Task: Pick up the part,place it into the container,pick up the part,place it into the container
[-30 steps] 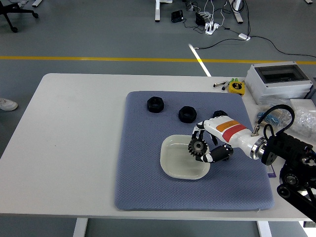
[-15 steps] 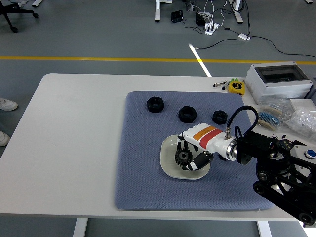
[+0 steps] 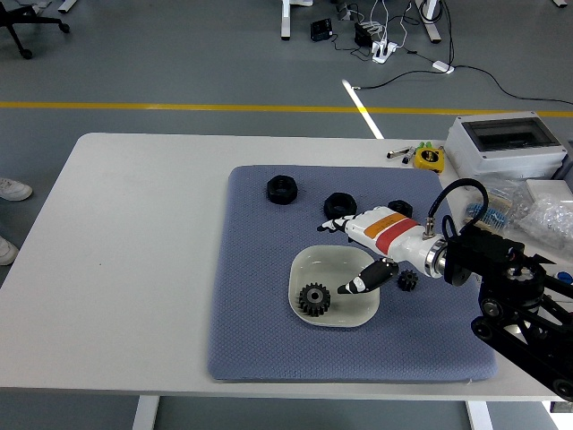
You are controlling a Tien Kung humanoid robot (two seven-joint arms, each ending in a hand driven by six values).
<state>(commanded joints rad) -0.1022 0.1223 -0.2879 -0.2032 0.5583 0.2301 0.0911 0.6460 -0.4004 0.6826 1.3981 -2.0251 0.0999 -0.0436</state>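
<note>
A black gear [image 3: 314, 299] lies inside the white dish [image 3: 351, 262] on the blue-grey mat. My right hand [image 3: 351, 253] hovers over the dish's right side, fingers spread and empty, a little above and right of the gear. A small black gear [image 3: 408, 280] lies on the mat just right of the dish, under my wrist. Three black nut-like parts sit farther back on the mat: one [image 3: 281, 189] at the left, one [image 3: 339, 206] in the middle and one [image 3: 399, 209] partly hidden behind my hand. My left arm is out of view.
The mat [image 3: 260, 331] covers the table's right half. A grey electrical box [image 3: 506, 148], a yellow tape measure [image 3: 429, 158] and plastic bags of small parts [image 3: 537, 210] sit at the table's right edge. A person's shoe [image 3: 12, 189] shows at far left.
My right hand lowered the black gear into the dish, let go of it, then opened and lifted up and to the right. The small gear beside the dish has come into sight.
</note>
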